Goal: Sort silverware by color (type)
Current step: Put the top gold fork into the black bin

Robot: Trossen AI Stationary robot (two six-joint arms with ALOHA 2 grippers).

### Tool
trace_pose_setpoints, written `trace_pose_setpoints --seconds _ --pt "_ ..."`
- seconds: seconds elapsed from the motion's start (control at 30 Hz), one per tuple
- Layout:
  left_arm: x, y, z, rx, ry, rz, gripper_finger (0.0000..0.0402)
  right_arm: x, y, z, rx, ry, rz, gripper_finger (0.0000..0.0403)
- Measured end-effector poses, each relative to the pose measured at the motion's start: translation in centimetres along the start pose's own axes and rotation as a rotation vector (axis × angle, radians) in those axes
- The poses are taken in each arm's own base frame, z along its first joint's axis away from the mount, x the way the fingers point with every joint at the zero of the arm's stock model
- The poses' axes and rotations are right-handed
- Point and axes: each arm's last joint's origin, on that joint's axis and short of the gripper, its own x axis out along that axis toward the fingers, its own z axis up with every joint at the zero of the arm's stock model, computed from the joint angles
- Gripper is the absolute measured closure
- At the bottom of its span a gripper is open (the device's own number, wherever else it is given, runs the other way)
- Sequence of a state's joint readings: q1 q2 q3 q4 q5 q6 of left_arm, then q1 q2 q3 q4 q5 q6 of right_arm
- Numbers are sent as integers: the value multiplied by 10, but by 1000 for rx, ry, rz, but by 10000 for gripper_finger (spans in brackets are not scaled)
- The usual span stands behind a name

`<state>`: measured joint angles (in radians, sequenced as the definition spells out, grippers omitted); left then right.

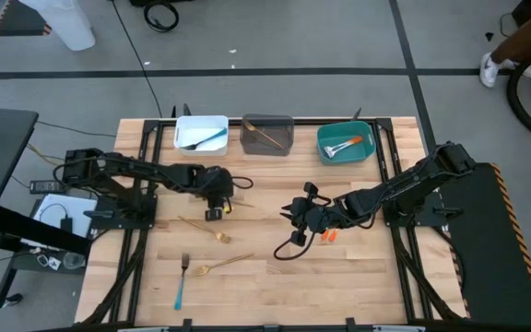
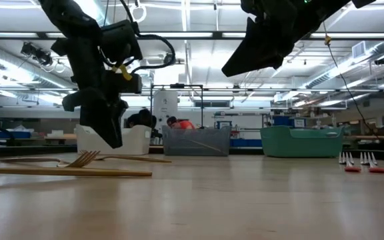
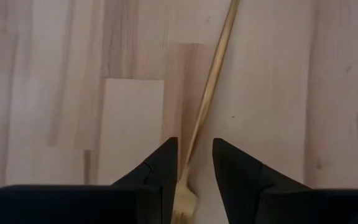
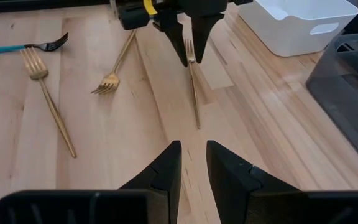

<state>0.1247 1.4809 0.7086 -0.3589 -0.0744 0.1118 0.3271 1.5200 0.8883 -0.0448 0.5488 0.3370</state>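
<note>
Gold fork (image 3: 209, 87) lies flat on the wooden surface (image 1: 265, 286), in front of the white bin (image 1: 201, 133). My left end effector (image 3: 194, 180) is down over its tine end, fingers (image 3: 166, 168) narrow and straddling the fork, one on each side; can't tell if they pinch it yet. Right wrist view shows the same: left end effector (image 4: 190, 43) tips around the fork head, handle (image 4: 194, 99) running out on the surface. My right end effector (image 4: 192, 168) hangs above the surface, further from the white bin, fingers narrowly apart, holding nothing. Two more gold forks (image 4: 48, 99) and (image 4: 118, 65) lie on the surface, a blue-handled fork (image 4: 23, 46) beyond them. Two orange-handled pieces (image 2: 359, 163) lie on the surface, far from the white bin. Grey bin (image 1: 267, 135) is next to the white bin, teal bin (image 1: 346, 143) after it.
</note>
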Motion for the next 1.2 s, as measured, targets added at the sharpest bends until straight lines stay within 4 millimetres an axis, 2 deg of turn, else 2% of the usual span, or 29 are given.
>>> trace_pose_setpoints --seconds 0.33,0.73,1.03,1.2 --pt "2 10 -1 59 -8 -69 292 0 0 0 0 1 0 317" --pt "6 8 -6 24 -23 -78 290 0 0 0 0 1 0 317" --pt "6 10 -6 9 -26 -69 232 0 0 0 0 0 0 317" --pt "7 10 -6 9 -19 -71 226 0 0 0 0 0 0 317"
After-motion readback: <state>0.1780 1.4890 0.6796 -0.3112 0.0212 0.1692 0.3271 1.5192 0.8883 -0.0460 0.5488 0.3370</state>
